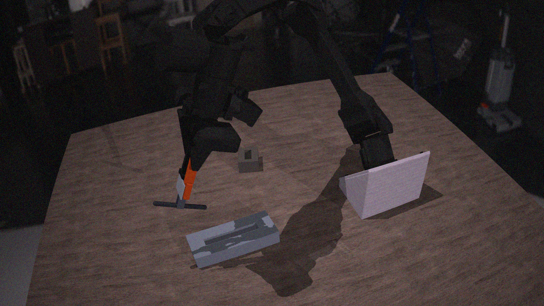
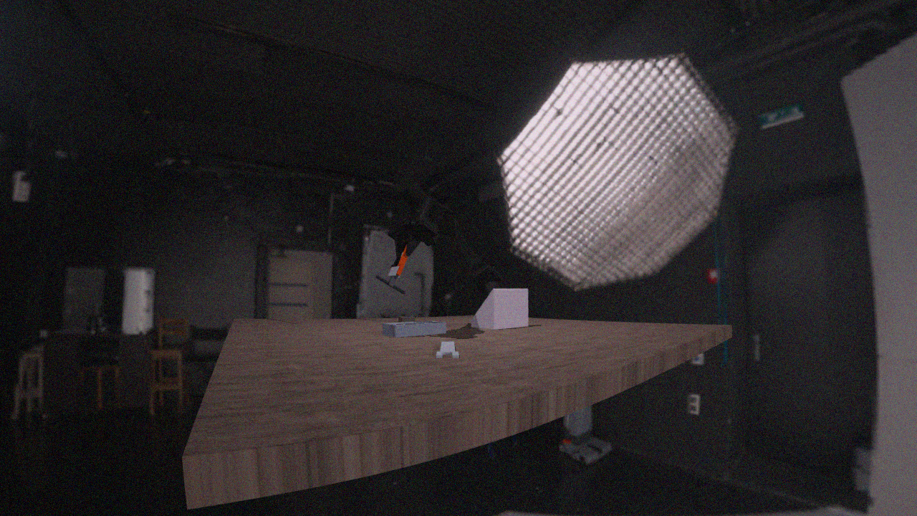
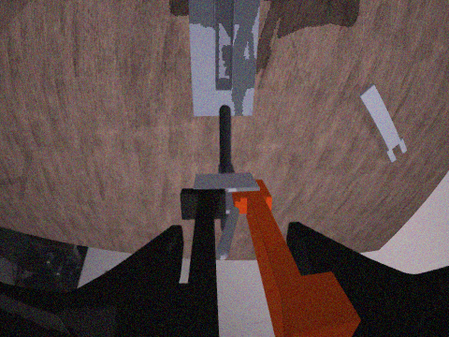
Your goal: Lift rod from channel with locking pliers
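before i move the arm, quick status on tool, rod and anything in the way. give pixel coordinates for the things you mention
Tool (image 1: 193, 164) (image 2: 405, 246) (image 3: 236, 234) shut on pliers (image 1: 184, 185) (image 2: 402, 261) (image 3: 268, 243). Rod (image 1: 195, 206) (image 2: 400, 290) (image 3: 224, 136) in pliers' jaws, raised out of channel (image 1: 232, 233) (image 3: 224, 70). Nothing seen touching rod except pliers.

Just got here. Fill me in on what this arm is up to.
The arm's gripper is shut on the locking pliers, whose jaws hold a dark rod. The rod is out of its channel and up in the air, off to one side of the grey channel block. Whether it is high enough, I cannot tell.
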### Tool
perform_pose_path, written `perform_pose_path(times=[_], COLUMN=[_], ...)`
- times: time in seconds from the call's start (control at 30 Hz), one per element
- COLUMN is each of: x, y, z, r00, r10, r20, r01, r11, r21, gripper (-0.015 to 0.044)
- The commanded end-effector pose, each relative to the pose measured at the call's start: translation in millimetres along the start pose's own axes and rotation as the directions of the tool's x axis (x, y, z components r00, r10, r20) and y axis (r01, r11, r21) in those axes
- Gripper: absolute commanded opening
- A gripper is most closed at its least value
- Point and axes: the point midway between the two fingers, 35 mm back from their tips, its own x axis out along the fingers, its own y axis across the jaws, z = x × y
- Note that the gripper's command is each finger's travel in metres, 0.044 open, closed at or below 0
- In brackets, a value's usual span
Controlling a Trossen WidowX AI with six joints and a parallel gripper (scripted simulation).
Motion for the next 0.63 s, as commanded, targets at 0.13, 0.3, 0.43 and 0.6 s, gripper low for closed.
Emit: perform_pose_path(times=[0.13, 0.3, 0.43, 0.6], x=[-3.6, -3.6, -3.6, -3.6], y=[0.9, 0.9, 0.9, 0.9], z=[-1.8, -1.8, -1.8, -1.8], r00=[1.0, 1.0, 1.0, 1.0], r10=[0.004, 0.004, 0.004, 0.004], r20=[-0.015, -0.015, -0.015, -0.015], r01=[-0.004, -0.004, -0.004, -0.004], r11=[1.0, 1.0, 1.0, 1.0], r21=[-0.001, -0.001, -0.001, -0.001], gripper=[0.0103, 0.0103, 0.0103, 0.0103])
